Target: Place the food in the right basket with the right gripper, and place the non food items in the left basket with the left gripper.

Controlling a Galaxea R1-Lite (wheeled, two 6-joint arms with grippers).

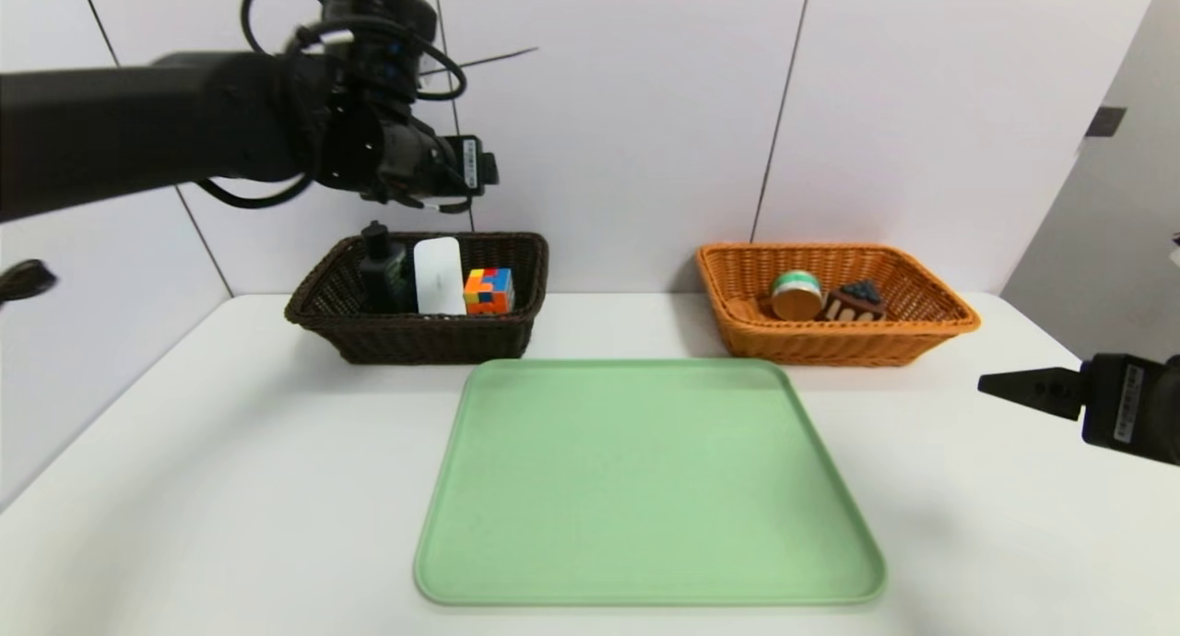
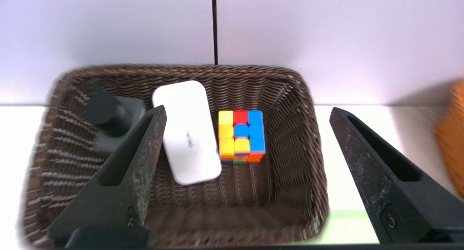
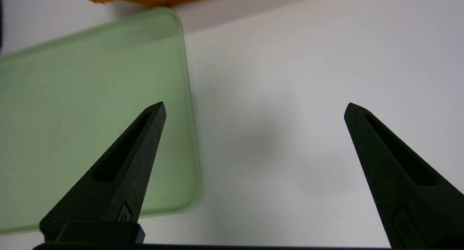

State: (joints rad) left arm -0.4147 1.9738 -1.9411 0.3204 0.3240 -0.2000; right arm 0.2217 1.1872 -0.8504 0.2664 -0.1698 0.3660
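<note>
With nothing left on the green tray [image 1: 645, 488], the sorting looks finished. Over the brown basket [image 1: 313, 295] hangs the left hand [image 2: 246, 141], spread wide and holding nothing; below it sit 3 non-food items: cube [image 2: 241, 136], white case [image 2: 186, 130], dark bottle [image 2: 108, 116]. Across the counter [image 1: 230, 488], the orange basket [image 1: 922, 327] holds 2 foods, a round cake [image 1: 796, 295] and a chocolate slice [image 1: 855, 302]. Low by the tray's right edge, the right hand [image 3: 253, 108] is agape, carrying nothing.
</note>
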